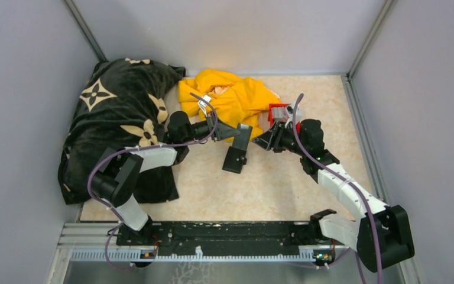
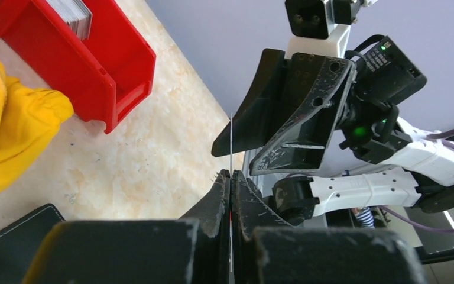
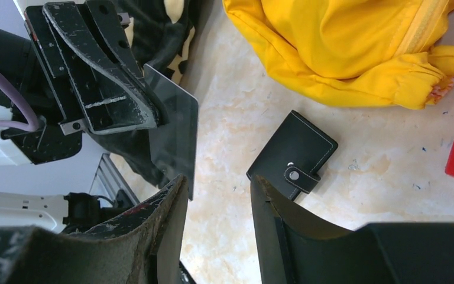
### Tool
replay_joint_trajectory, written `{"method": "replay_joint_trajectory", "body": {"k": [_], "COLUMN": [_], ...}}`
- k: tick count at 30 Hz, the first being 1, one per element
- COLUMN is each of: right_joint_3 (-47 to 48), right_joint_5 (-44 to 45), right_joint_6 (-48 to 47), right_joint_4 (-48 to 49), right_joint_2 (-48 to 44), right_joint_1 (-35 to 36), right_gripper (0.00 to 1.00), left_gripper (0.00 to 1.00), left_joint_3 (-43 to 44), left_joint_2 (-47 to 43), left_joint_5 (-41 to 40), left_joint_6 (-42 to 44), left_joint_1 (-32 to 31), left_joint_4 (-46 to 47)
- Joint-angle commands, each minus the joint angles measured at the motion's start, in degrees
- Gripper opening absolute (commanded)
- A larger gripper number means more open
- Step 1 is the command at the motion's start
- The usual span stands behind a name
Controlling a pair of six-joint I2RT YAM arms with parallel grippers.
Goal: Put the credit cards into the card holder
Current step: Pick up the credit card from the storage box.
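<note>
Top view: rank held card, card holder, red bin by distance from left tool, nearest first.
1. Credit card: pinched in the left tool.
2. Card holder: lying closed just toward the near side of that tool.
3. Red bin: farthest, off to its right.

The card holder [image 3: 292, 155], a black stitched wallet, lies flat and closed mid-table, its snap tab fastened. One grey credit card [image 3: 174, 139] hangs over its far end, pinched on edge in the left gripper [image 2: 230, 177]. More cards [image 2: 74, 15] stand stacked in the red bin [image 2: 103, 65], far right.
</note>
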Motion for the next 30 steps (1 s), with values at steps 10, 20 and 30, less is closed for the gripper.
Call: {"method": "replay_joint_trajectory", "body": {"k": [10,20,30], "right_joint_3": [-1.3,-1.6,-3.3], "right_joint_5": [-2.4,-3.5,-8.0], "right_joint_6": [6.9,8.9,15.4], "right_joint_4": [17.5,22.9,36.8], "right_joint_2": [5.2,8.8,12.3], "right_joint_1": [2.7,4.0,4.1], "right_gripper": [0.43,0.19,0.00], "left_gripper": [0.00,0.00,0.00], "left_joint_3": [-1.0,-0.4,-0.6], "left_joint_2": [3.6,5.5,9.6], "left_joint_5": [0.4,1.5,4.3], "left_joint_6": [-7.6,-9.5,-15.5], "left_joint_1": [-0.1,-0.2,-0.1], "left_joint_4": [10.4,12.2,20.7]}}
